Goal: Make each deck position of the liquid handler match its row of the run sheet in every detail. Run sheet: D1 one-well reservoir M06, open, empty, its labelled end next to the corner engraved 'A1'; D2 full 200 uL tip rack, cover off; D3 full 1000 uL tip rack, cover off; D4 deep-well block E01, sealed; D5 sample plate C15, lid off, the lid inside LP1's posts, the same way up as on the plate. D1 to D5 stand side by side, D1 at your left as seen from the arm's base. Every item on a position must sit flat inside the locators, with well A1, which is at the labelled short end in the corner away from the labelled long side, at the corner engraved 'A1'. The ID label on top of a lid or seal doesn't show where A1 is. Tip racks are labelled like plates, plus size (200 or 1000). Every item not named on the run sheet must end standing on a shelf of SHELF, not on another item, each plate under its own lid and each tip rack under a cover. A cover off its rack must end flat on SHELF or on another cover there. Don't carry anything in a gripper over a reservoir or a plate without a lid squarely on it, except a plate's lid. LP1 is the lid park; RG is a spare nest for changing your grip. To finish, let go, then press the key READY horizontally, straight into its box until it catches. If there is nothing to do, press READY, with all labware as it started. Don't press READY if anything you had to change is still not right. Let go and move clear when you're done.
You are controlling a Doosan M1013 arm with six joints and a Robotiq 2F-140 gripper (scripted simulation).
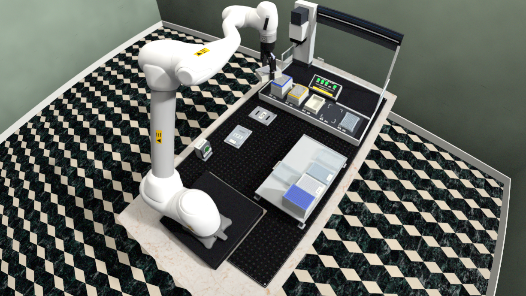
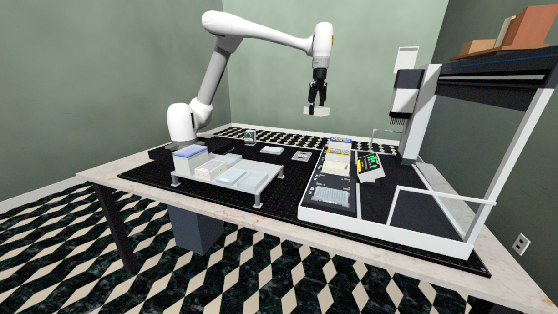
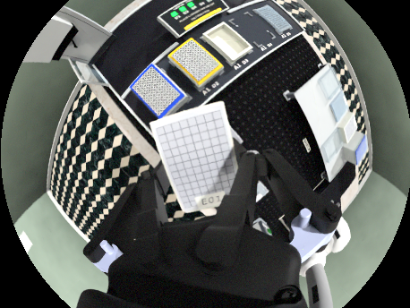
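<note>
My gripper [image 1: 267,70] [image 2: 317,104] [image 3: 200,155] is shut on a white deep-well block [image 1: 262,75] [image 2: 317,111] [image 3: 193,152] with a gridded seal and an end label that reads like E01. It hangs high, just outside the deck's end by the blue-rimmed tip rack [image 1: 281,84] [image 2: 340,140] [image 3: 157,89]. Along the deck follow a yellow-rimmed tip rack [image 1: 297,93] [image 2: 337,155] [image 3: 196,60], an open white reservoir [image 1: 313,103] [image 2: 335,166] [image 3: 227,39], an empty nest [image 1: 332,112] [image 2: 332,180] and a clear uncovered plate [image 1: 349,121] [image 2: 331,194] [image 3: 274,17].
A lid [image 1: 238,136] lies in the lid park; the spare nest [image 1: 262,115] is beside it. The READY key [image 1: 205,149] [image 2: 249,136] stands near the arm. The shelf [image 1: 279,185] [image 2: 269,169] holds a blue-covered rack [image 1: 298,198], plates and covers. The liquid handler's gantry [image 1: 301,33] rises behind the deck.
</note>
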